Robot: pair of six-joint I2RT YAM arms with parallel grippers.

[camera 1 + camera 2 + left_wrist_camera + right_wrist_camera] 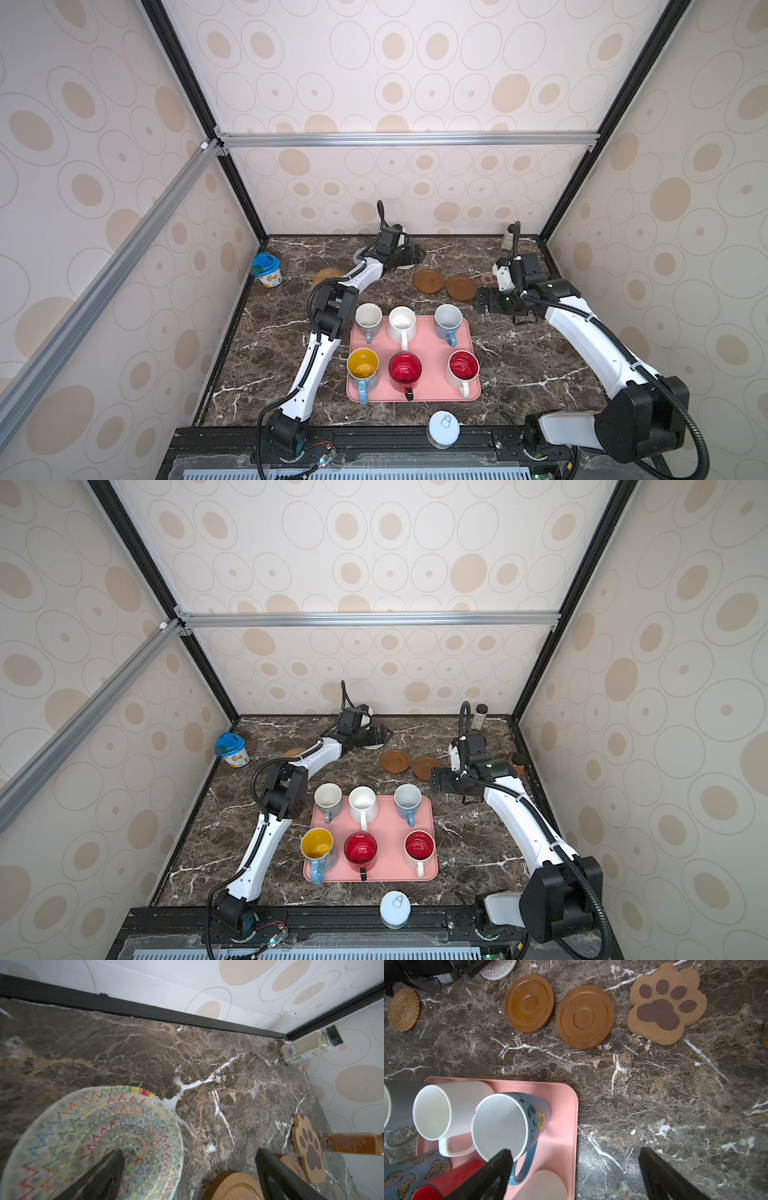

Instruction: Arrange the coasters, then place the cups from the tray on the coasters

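While the rattan coaster (326,275) sits far left, my left gripper (413,253) hangs spread wide over the cream woven coaster (93,1136) — nothing held. Next come the wooden discs (428,281) side by side, the paw coaster (666,1003), and my right gripper (482,301), also wide and empty, near the tray (434,386) — all six cups (402,322) on it.

Blue-lidded tub (266,270) by left wall, pull-tab can (444,428) at front edge, pale jar (303,1048) in back-rt corner, amber jar (355,1144) nearby.
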